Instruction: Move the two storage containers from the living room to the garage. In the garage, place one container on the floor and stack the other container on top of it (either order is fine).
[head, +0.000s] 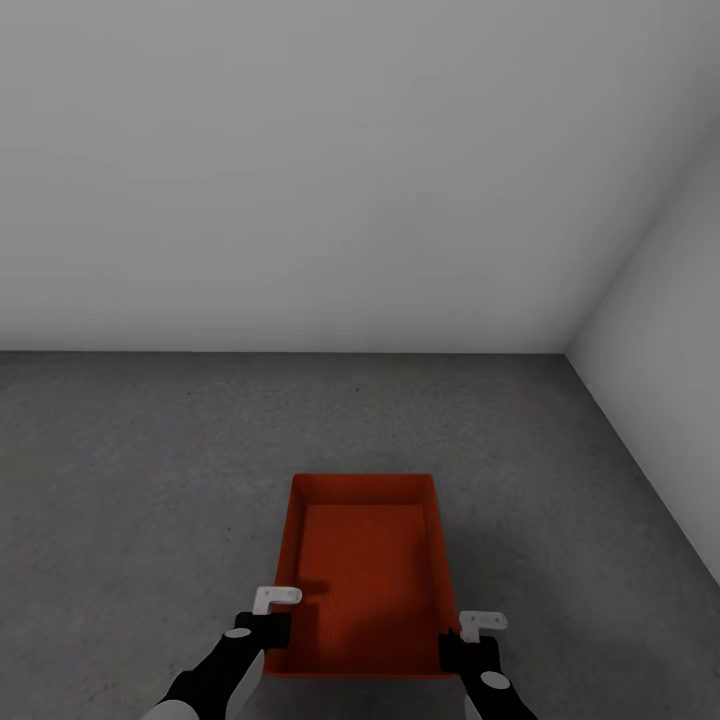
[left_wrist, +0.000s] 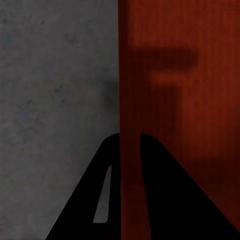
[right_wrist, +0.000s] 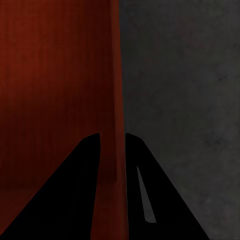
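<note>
The left gripper (left_wrist: 129, 150) straddles the left side wall of the bin (head: 365, 570), one dark finger on the outside and one inside, the thin orange wall standing between them with a visible gap to the inside finger; the right gripper (right_wrist: 112, 150) holds the opposite wall in the same way, one finger on each face. From the head view both grippers sit at the near corners of the bin, left (head: 262, 628) and right (head: 470, 640), so the load is carried by its near end and the far end hangs out ahead of the robot. The bin is open-topped, empty, its ribbed bottom showing, and it is over the grey concrete floor (head: 150, 480) of the garage, close to the robot; whether it already rests on the floor or is just above it I cannot tell, though the wrist views show concrete right alongside the walls. The step in hand looks like setting this bin down. To do it well, both arms should come down together and level, so the far edge does not strike first and twist the thin walls out of the grippers; the grippers should open only once the bottom lies flat, then lift straight up clear of the rim. Around it the floor is bare, a plain back wall (head: 300, 170) stands well beyond, and the right-hand wall (head: 670, 320) meets it at a corner, well apart from the bin. Nothing I can see stands in the way.
</note>
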